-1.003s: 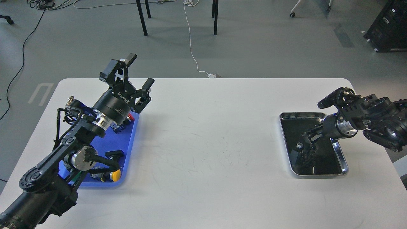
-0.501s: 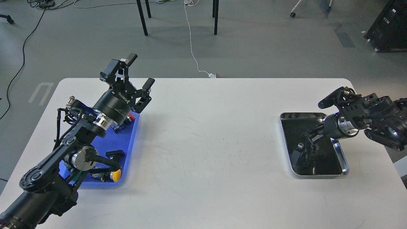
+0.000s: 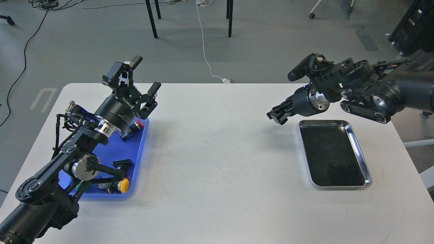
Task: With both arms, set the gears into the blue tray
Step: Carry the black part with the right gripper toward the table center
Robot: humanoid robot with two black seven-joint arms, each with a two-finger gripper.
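Over the table's right side, my right gripper [image 3: 278, 117] hangs beside the silver metal tray [image 3: 360, 159], fingers seemingly together, contents unclear. One tiny black gear [image 3: 334, 164] sits there. Left gripper [image 3: 144, 76] spread above the bright blue plastic tray [image 3: 140, 149]. A weak pinch could drop anything mid-crossing.

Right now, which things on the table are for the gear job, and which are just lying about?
For the job:
- blue tray
- a small gear, alone in the silver tray
- left pincer, open
- right pincer, too dark to tell if it holds anything

Just lying about:
- red button
- yellow button
- white cable on the floor
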